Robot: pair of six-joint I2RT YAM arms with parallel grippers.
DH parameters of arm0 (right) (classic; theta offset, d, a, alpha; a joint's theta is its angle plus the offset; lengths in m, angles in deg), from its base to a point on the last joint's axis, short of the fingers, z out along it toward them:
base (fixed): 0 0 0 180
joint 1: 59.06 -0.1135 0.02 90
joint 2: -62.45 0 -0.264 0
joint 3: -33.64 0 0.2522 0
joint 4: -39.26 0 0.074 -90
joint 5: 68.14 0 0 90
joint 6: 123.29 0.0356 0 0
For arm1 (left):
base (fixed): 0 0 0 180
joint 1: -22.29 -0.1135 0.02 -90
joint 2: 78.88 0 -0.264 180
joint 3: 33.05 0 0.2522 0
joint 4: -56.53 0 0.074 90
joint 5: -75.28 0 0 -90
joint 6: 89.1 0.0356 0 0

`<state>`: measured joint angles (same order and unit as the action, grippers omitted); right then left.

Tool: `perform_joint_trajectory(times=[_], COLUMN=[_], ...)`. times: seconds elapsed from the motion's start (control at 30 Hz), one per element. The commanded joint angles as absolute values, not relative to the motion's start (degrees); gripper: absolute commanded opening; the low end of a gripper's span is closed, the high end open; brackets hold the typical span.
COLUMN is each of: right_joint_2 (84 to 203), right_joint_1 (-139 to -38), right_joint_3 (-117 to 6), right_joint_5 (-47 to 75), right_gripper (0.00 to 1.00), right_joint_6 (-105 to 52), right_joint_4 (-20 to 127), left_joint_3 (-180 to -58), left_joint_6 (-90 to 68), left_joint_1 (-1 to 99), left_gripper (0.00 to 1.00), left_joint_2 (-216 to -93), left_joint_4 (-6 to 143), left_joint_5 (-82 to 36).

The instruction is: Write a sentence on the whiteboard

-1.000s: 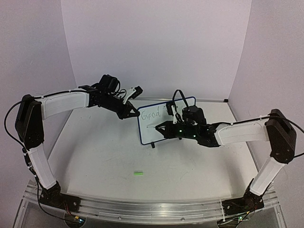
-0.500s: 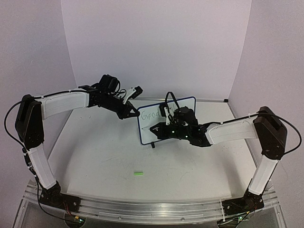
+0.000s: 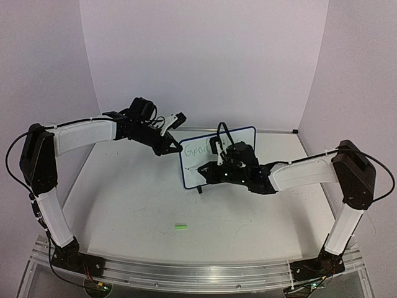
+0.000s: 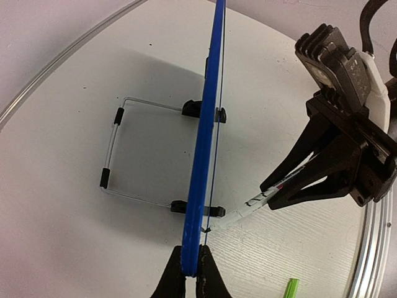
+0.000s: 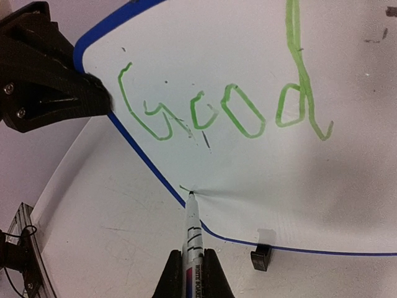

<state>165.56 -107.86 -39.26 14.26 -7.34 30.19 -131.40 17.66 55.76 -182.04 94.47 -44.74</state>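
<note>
Whiteboard (image 3: pixel 190 162), small, white, blue-rimmed, stands toward the white desk's (image 3: pixel 136 198) far edge, seen from above. Left wrist: our left gripper (image 4: pixel 191 264) pinches its rim. Right wrist: our right gripper (image 5: pixel 191 273) clamps a white marker pen (image 5: pixel 190 233), its tip on the board below the green sentence (image 5: pixel 223 115), just "Good". We judge line two starts here and needs steady rightward strokes.

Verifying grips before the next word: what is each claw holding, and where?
Left claw pinches the whiteboard's blue rim at a side edge. Right claw grips the marker's barrel, tip at the board.
</note>
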Motion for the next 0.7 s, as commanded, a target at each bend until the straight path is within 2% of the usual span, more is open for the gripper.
perform_joint_trajectory(times=[0.0, 0.67], right_joint_2=[162.39, 160.61], right_joint_1=[-107.28, -107.31], right_joint_3=[-38.43, -38.95], right_joint_5=[19.64, 11.26], right_gripper=[0.0, 0.0], right_joint_6=[-7.28, -7.66], right_joint_4=[28.85, 29.38], left_joint_3=[-130.57, -130.57], left_joint_6=[20.96, 20.95], left_joint_1=[55.43, 55.43], left_gripper=[0.0, 0.0], left_joint_2=[-181.63, -181.37], left_joint_4=[95.77, 95.78], left_joint_5=[-40.03, -39.91])
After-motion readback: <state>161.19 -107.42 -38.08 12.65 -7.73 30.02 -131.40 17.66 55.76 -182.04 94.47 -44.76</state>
